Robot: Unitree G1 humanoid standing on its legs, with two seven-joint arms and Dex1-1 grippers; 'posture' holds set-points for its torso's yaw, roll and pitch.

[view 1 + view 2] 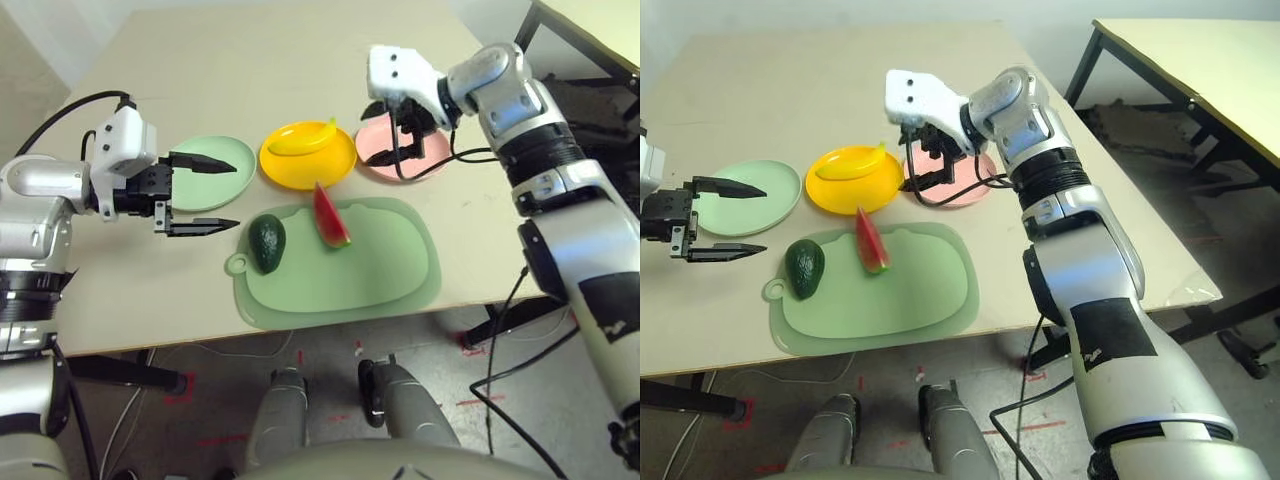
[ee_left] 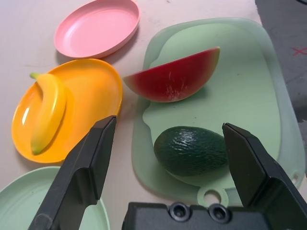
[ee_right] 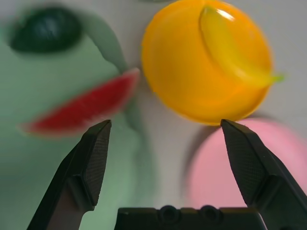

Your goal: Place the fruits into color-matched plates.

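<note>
The yellow banana (image 1: pixel 302 140) lies in the yellow plate (image 1: pixel 312 168). A dark green avocado (image 1: pixel 267 243) and a red watermelon wedge (image 1: pixel 330 217) lie on the pale green cutting mat (image 1: pixel 350 270). The mint green plate (image 1: pixel 205 180) and the pink plate (image 1: pixel 385 158) hold no fruit. My left gripper (image 1: pixel 236 195) is open, pointing right over the near edge of the green plate, just left of the avocado (image 2: pixel 191 149). Over the pink plate hangs my right gripper (image 1: pixel 408 160), open and pointing down, with nothing between its fingers (image 3: pixel 244 167).
The three plates stand in a row behind the mat, green, yellow, pink from left to right. The mat's near edge lies close to the table's front edge (image 1: pixel 300 330). A second table (image 1: pixel 1200 70) stands to the right. Bare tabletop stretches behind the plates.
</note>
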